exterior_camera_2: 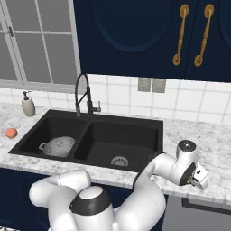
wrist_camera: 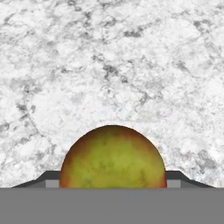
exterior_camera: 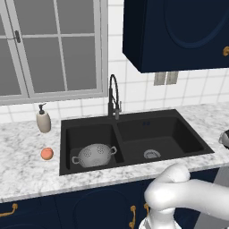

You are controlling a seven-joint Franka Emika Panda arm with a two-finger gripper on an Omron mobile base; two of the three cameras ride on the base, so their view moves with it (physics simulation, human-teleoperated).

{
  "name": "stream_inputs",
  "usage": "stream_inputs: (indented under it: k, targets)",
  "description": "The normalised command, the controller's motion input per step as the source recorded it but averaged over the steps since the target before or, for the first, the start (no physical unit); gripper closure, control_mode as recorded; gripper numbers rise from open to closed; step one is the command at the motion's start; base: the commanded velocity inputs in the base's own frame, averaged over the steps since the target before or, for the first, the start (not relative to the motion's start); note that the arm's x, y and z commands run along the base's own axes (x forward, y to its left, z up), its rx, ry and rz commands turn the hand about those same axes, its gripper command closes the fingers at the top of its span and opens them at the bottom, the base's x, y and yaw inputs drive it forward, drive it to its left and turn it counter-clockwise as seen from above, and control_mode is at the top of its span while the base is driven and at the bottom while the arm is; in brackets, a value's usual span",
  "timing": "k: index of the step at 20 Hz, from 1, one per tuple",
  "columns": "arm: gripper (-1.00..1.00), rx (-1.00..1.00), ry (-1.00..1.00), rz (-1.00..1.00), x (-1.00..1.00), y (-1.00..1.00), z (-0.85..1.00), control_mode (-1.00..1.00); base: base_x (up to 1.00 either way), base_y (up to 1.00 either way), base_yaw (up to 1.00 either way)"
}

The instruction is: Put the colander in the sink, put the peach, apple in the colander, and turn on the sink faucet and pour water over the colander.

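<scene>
Beige soap dispenser (exterior_camera: 43,120) on white marbled counter (exterior_camera: 22,156) left of the basins, grey-framed window (exterior_camera: 49,49) above, navy wall cabinet (exterior_camera: 179,33), brass handles (exterior_camera_2: 180,34), wall outlet (exterior_camera: 166,78)

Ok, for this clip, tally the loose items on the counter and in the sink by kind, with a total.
Fruit: 2, the peach on the counter left of the sink, and the apple between the claw tips on the counter.
Colander: 1, the colander in the left basin.
Soap dispenser: 1, the soap dispenser.
Total: 4

Tool (wrist_camera: 113,183) low, fingers spread wide
</scene>
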Motion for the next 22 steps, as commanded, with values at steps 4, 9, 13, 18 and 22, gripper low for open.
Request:
stream_inputs:
  k: [4, 9, 13, 18, 22]
  targets:
    - [1.00, -0.01, 0.00, -0.04, 0.01, 0.05, 0.29, -1.00, 0.00, 0.00, 0.00]
    - [1.00, -0.02, 0.00, -0.09, -0.05, 0.29, 0.71, -1.00, 0.00, 0.00, 0.00]
    - [1.00, 0.01, 0.07, 0.00, -0.41, 0.22, 0.59, -1.00, 0.00, 0.00, 0.00]
    - [1.00, 0.07, 0.10, 0.00, -0.58, 0.38, 0.34, -1.00, 0.00, 0.00, 0.00]
    - [1.00, 0.10, 0.04, 0.00, -0.40, 0.60, 0.24, -1.00, 0.00, 0.00, 0.00]
